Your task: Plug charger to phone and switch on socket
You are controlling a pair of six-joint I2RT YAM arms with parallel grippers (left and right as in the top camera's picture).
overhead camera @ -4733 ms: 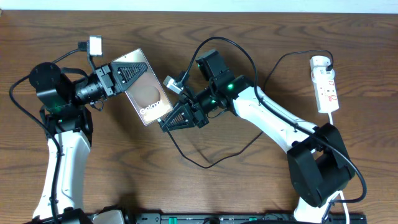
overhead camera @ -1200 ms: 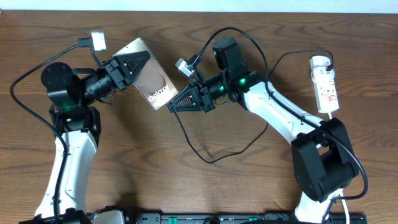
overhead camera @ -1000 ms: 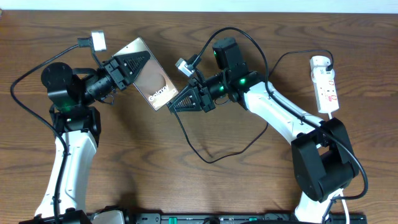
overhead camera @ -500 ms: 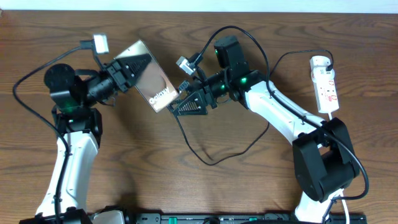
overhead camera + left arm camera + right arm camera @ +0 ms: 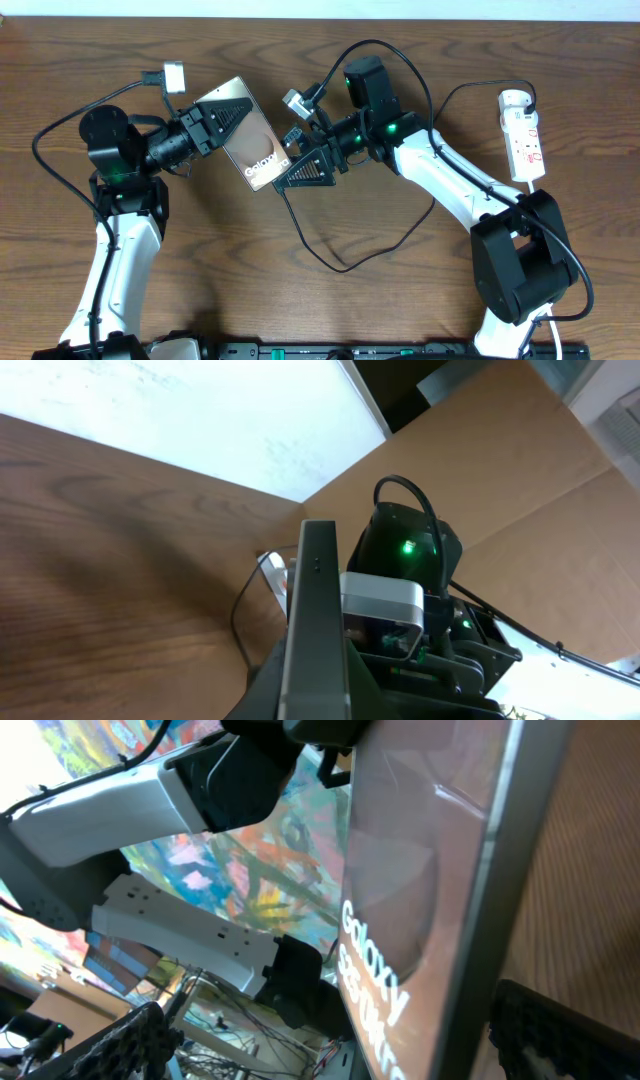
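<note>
Left gripper (image 5: 222,112) clamps phone (image 5: 255,150); right gripper (image 5: 300,172), jaws apart, beside phone's lettered end; charger (image 5: 338,265) plug is in phone.

The table (image 5: 230,300) has the arm bases along its near edge; the charger (image 5: 342,265) loops mid-table, the socket (image 5: 524,135) blocks the far-right corner
</note>
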